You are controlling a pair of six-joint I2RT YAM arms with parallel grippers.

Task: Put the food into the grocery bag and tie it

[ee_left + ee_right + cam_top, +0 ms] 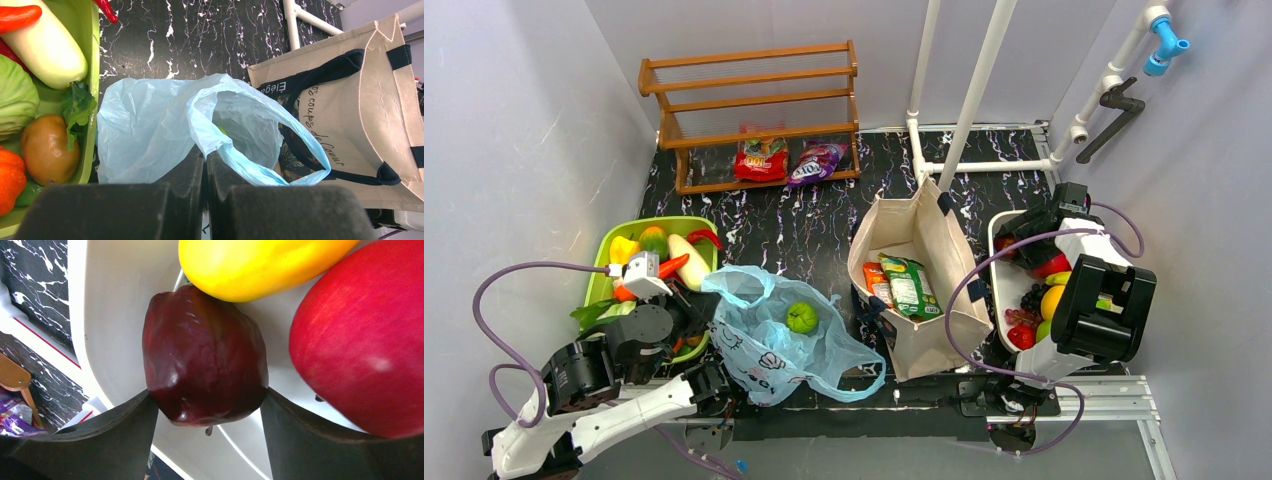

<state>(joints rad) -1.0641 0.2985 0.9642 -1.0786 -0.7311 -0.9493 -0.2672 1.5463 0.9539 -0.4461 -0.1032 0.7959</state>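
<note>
The light-blue grocery bag [764, 350] lies crumpled and open on the black table, with a green round fruit [802, 317] inside it. My left gripper [206, 152] is shut on the bag's near rim where one loop handle [280, 172] begins; from above it sits at the bag's left edge [712, 345]. My right gripper [209, 391] is down in the white tray [115, 330], and both fingers touch the sides of a dark red apple [202, 350] that rests there. A yellow fruit [255, 262] and a big bright red apple [360, 335] lie right beside it.
A beige canvas tote [934, 240] with snack packets [909, 285] stands between the bag and the white tray [1001, 280]. A green tray [606, 240] of vegetables sits left of the bag. At the back are a wooden rack [754, 110] and white pipes [969, 100].
</note>
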